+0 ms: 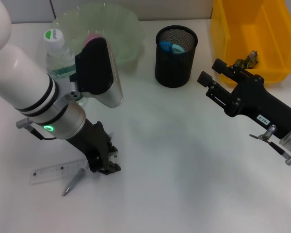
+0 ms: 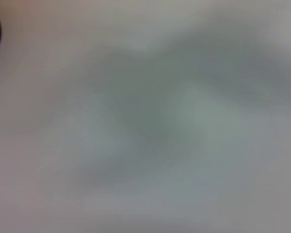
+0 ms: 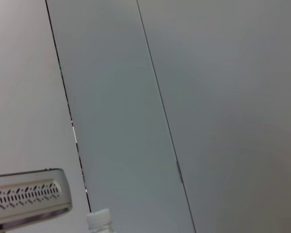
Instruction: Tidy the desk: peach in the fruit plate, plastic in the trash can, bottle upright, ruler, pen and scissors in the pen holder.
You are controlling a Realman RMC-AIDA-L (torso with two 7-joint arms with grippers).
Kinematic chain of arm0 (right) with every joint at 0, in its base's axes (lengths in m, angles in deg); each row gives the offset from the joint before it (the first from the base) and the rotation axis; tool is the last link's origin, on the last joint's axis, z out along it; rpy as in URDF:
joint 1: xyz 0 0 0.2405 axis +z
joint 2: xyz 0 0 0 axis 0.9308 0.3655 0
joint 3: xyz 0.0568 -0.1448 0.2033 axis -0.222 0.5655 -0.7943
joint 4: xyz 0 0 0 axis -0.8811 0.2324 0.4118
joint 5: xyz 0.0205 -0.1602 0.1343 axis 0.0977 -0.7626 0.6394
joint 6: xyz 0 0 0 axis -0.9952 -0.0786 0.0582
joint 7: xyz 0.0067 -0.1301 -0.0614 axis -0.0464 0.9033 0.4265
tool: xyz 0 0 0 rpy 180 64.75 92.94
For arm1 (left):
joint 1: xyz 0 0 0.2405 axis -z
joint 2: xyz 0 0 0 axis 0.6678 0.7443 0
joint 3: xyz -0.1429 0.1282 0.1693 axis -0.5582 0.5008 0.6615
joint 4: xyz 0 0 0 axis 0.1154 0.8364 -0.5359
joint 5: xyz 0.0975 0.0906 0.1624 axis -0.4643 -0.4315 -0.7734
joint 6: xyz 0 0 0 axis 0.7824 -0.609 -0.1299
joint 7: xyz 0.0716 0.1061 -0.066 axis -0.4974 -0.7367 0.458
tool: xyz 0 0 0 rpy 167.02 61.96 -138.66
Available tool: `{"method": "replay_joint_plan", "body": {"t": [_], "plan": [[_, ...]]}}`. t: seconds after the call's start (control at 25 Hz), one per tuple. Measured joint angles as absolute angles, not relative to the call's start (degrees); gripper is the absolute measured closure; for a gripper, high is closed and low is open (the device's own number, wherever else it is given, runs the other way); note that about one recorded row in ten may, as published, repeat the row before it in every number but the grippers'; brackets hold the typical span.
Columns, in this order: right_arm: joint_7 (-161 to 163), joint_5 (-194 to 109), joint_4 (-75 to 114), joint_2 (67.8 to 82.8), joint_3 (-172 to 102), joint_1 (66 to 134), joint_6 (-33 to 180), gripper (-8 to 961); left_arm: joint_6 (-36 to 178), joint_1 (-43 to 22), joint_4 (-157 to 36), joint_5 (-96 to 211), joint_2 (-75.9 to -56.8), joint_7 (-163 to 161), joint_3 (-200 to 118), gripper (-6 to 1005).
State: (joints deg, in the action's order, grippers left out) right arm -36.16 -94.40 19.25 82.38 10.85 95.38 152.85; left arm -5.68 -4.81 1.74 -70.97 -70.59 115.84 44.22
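Down by the pen (image 1: pixel 73 183) and clear ruler (image 1: pixel 56 173), our left gripper (image 1: pixel 105 164) hovered — whether its fingers were parted we couldn't tell — to pick the ruler up for the pen holder (image 1: pixel 176 56), we judged.

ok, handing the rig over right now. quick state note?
Left gripper is low at the desk beside the ruler and pen; right gripper hovers near the yellow bin.
Done: bottle upright, peach in the fruit plate, plastic in the bin, blue handles in the pen holder.
Left: ruler and pen into the holder.
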Motion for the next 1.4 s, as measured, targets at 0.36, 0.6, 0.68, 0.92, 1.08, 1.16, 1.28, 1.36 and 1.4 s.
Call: {"method": "replay_joint_plan", "body": {"t": [0.36,0.6,0.68,0.92,1.08,1.16,1.28,1.36,1.4], "plan": [[-36.63,-94.4,18.73,82.38,7.62,94.42,152.83,359,-5.75,-6.69,11.06,-69.43,-70.44,117.86,44.0,600],[-36.41,-94.4,18.03,82.3,3.88,92.57,152.83,354,-4.3,-7.47,15.54,-66.9,-70.35,118.23,43.94,596],[-36.42,-94.4,18.02,82.27,3.64,92.23,152.83,352,-2.79,-7.63,17.64,-64.85,-70.33,118.2,43.71,595],[-36.31,-94.4,17.92,82.38,3.49,91.48,152.83,347,3.61,-8.32,21.89,-58.78,-70.31,117.7,43.47,591],[-36.82,-94.4,17.37,82.3,3.47,91.33,152.84,343,7.42,-9.32,23.69,-51.4,-70.2,117.49,42.24,589],[-37.77,-94.46,17.2,82.11,3.46,91.3,152.85,342,8.64,-10.43,24.16,-47.67,-70.17,116.83,41.56,588],[-38.13,-94.58,17.21,82.01,3.46,91.09,152.84,339,10.11,-13.4,23.88,-38.73,-70.14,112.88,39.66,586],[-38.18,-94.62,17.32,81.97,3.49,90.73,152.85,337,10.25,-15.53,22.58,-32.06,-70.15,108.82,38.3,585],[-38.18,-94.62,17.32,81.97,3.49,90.73,152.85,336,10.27,-16.89,21.4,-27.66,-70.15,105.84,37.39,584]]}}
